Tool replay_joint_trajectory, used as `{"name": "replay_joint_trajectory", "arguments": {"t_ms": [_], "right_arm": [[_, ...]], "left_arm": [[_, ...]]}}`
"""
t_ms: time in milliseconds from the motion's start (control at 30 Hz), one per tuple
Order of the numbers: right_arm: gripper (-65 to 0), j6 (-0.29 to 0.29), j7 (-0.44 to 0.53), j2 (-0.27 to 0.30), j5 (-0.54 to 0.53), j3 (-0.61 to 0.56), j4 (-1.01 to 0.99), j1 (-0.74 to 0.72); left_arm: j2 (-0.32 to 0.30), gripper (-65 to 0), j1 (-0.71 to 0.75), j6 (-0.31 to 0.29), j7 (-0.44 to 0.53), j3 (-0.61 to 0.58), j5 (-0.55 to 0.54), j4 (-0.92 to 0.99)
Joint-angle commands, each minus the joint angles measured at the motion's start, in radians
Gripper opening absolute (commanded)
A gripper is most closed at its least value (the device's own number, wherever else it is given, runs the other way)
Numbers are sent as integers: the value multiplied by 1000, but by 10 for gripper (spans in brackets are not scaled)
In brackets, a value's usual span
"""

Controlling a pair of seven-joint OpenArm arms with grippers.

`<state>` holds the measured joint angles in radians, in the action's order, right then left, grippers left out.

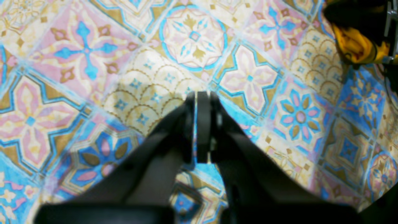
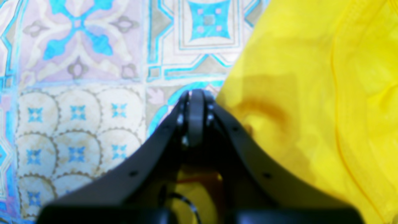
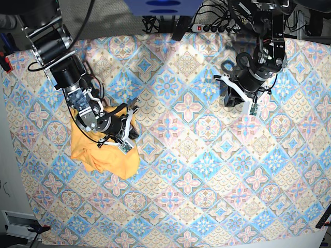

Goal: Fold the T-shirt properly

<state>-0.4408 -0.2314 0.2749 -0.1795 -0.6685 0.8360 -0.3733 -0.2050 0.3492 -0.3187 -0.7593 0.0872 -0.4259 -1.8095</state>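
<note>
- Yellow-orange cotton, the T-shirt (image 3: pixel 103 150) lies bunched in a heap at about nine o'clock on the bench (image 3: pixel 207 206), over the tile-patterned cloth (image 3: pixel 196 155) that covers it.
- We judge the fabric soft, light and limp: it will sag and drag when lifted, so we would take it by a hem, a sleeve edge or a shoulder seam, not by the middle of the heap.
- Our right gripper (image 3: pixel 128 124) sits at the heap's two o'clock edge. In its wrist view the fingers (image 2: pixel 196 115) are pressed together with nothing between them, tips over bare cloth, and the shirt lies just beside them at three o'clock, running under the gripper body.
- Our left gripper (image 3: pixel 230 98) hangs well apart from the shirt, at about two o'clock on the bench. Its fingers (image 1: pixel 203 124) are likewise closed and empty above the patterned cloth.
- Neither arm holds the shirt, so we judge the folding has barely begun.
</note>
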Motion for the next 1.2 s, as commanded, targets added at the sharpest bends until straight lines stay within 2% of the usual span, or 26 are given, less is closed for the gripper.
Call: {"name": "replay_joint_trajectory", "arguments": {"t_ms": [0, 133, 267, 633, 800, 1033, 1167], "right_arm": [[-650, 4, 2, 8, 4, 5, 12, -10], [-650, 4, 0, 10, 4, 5, 42, 15], [-650, 4, 0, 36, 4, 5, 88, 58], [-650, 4, 2, 59, 2, 20, 131, 59], [-650, 4, -3, 57, 2, 152, 273, 109], [-650, 4, -159, 56, 1, 307, 558, 254], [-650, 4, -188, 56, 1, 436, 682, 392]], "left_arm": [[-6, -648, -5, -4, 21, 3, -11, -17], [-9, -648, -5, -4, 21, 3, -11, -16], [-9, -648, -5, -4, 21, 6, -11, -16], [-9, -648, -25, -4, 19, 1, -9, -14], [-9, -648, -25, -4, 19, 1, -9, -14], [-11, -648, -17, -4, 19, 4, -11, -20], [-11, -648, 9, -4, 19, 6, -11, -20]]}}
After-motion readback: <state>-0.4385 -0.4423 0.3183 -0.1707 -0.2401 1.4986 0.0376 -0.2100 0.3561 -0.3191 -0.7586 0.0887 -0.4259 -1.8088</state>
